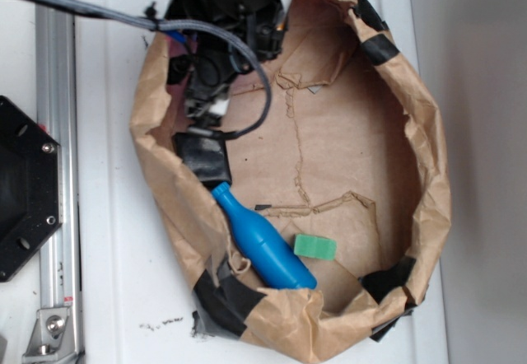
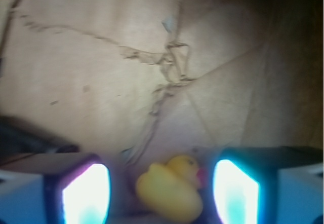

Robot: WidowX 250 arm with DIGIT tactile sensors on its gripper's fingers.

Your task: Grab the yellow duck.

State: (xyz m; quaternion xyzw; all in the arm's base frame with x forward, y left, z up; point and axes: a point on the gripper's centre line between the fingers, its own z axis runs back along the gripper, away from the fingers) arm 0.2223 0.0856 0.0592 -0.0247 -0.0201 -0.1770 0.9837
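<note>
The yellow duck (image 2: 169,191) lies on brown paper in the wrist view, its orange-red beak pointing right. My gripper (image 2: 161,196) stands open around it. The left pad (image 2: 86,193) is a clear gap away from the duck's tail. The right pad (image 2: 235,191) is close to the beak, with a thin gap showing. In the exterior view the gripper (image 1: 206,107) hangs low over the upper left of the brown paper basin (image 1: 428,133). The arm hides the duck there.
A black square pad (image 1: 202,156) lies just below the gripper. A blue bottle (image 1: 263,240) and a green block (image 1: 315,246) lie at the basin's lower middle. The crumpled paper walls rise all around. A metal rail (image 1: 56,133) runs along the left.
</note>
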